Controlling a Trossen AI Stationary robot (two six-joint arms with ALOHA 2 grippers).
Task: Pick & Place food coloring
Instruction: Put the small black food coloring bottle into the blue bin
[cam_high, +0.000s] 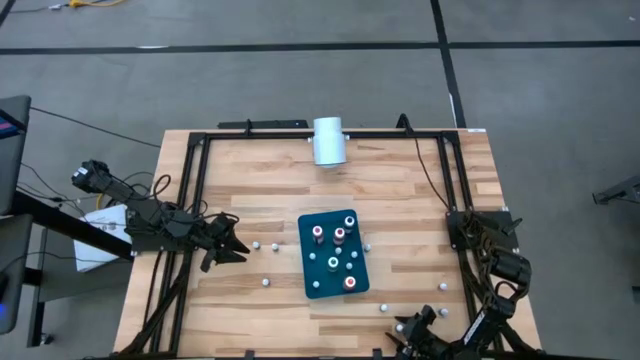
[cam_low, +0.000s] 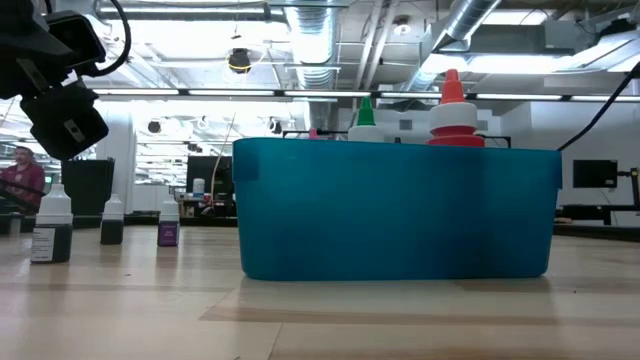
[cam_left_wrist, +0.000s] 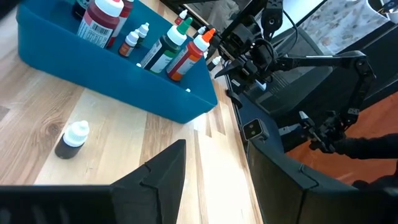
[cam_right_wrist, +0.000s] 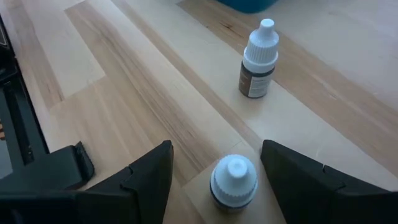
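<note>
The food coloring is a set of tiny bottles. Several stand in the teal tray (cam_high: 335, 283) (cam_low: 395, 210), red and green tops (cam_low: 453, 105) showing over its wall. Loose white-capped ones stand on the table around it. My right gripper (cam_right_wrist: 224, 180) (cam_high: 405, 327) is open, low at the near edge. Its fingers stand on either side of an upright small bottle (cam_right_wrist: 233, 180) without touching it. A second loose bottle (cam_right_wrist: 258, 59) stands farther toward the tray. My left gripper (cam_high: 235, 242) is open, left of the tray, with a loose bottle (cam_left_wrist: 71, 138) ahead of it.
A large white cylinder (cam_high: 328, 140) sits at the table's far edge. A black frame (cam_high: 190, 190) runs along the table's sides. Three loose bottles (cam_low: 52, 225) stand left of the tray. Bare wood lies between the tray and the far edge.
</note>
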